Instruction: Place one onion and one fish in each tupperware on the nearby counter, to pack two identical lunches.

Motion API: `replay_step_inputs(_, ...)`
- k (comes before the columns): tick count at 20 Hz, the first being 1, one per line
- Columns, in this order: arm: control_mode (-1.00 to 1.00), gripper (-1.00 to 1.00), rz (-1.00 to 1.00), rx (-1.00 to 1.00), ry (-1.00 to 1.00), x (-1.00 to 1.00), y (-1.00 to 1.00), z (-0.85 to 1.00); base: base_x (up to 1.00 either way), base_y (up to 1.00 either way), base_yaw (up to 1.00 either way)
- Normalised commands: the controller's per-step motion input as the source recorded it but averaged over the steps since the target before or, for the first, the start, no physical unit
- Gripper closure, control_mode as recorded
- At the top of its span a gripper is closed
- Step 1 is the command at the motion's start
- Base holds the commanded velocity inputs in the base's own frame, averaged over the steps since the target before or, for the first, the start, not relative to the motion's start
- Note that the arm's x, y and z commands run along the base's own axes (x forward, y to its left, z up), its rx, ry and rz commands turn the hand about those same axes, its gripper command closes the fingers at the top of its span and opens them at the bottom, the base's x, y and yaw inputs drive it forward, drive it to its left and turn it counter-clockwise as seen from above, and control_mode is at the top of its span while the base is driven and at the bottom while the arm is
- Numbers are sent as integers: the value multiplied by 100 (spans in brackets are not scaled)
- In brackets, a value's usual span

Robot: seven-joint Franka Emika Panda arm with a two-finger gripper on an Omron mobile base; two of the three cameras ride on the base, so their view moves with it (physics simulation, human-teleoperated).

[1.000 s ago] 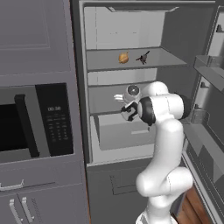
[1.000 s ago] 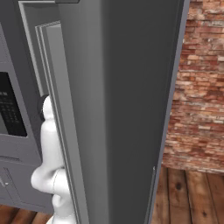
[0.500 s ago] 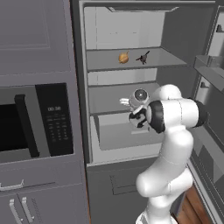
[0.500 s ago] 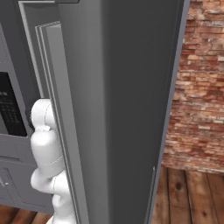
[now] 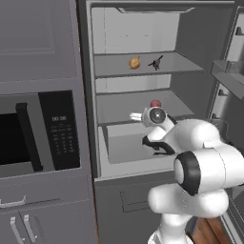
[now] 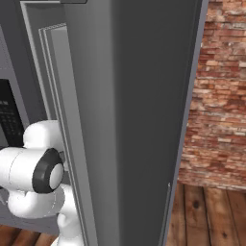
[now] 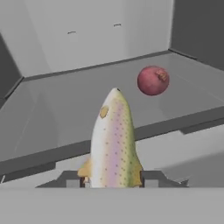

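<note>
You have the fish (image 7: 113, 142) sitting between the finger tips of the gripper (image 7: 113, 180), jaws drawn in against its sides around mid-body, head pointing away toward the back wall of the fridge (image 5: 143, 38). In the left base view the hand is at the front edge of the middle shelf (image 5: 119, 105), just above the drawer (image 5: 125, 143) below it. A red onion (image 7: 153, 80) rests further in on that same shelf, toward its right rear, apart from the fish. On the upper shelf (image 5: 186, 64) a yellow onion (image 5: 135, 63) and a second, dark fish (image 5: 156, 62) lie side by side near the middle. Your main risk, as I judge it, is the grip itself: you hold a long, tapered body around its middle, so a quick swing could let it pivot or slide out. The second risk is clearance. The open fridge door (image 6: 134, 115) stands close on the right and the fridge's left wall and the microwave (image 5: 33, 133) close on the left, so pull straight back over the shelf's front edge before turning. Keep the fish's nose away from the red onion, or you may roll it deeper into the rear corner.
</note>
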Motion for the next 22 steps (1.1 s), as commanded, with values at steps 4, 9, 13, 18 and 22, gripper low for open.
replay_step_inputs(4,-100,100,-6,7,26,-100,1,100,0,0,0)
replay_step_inputs(9,-100,100,-6,10,41,-91,0,100,0,0,0)
replay_step_inputs(13,-100,100,-3,5,45,-88,0,100,0,0,0)
replay_step_inputs(18,-100,100,-1,0,23,-99,6,67,0,0,0)
replay_step_inputs(22,-100,100,0,-2,-12,-100,0,33,0,0,0)
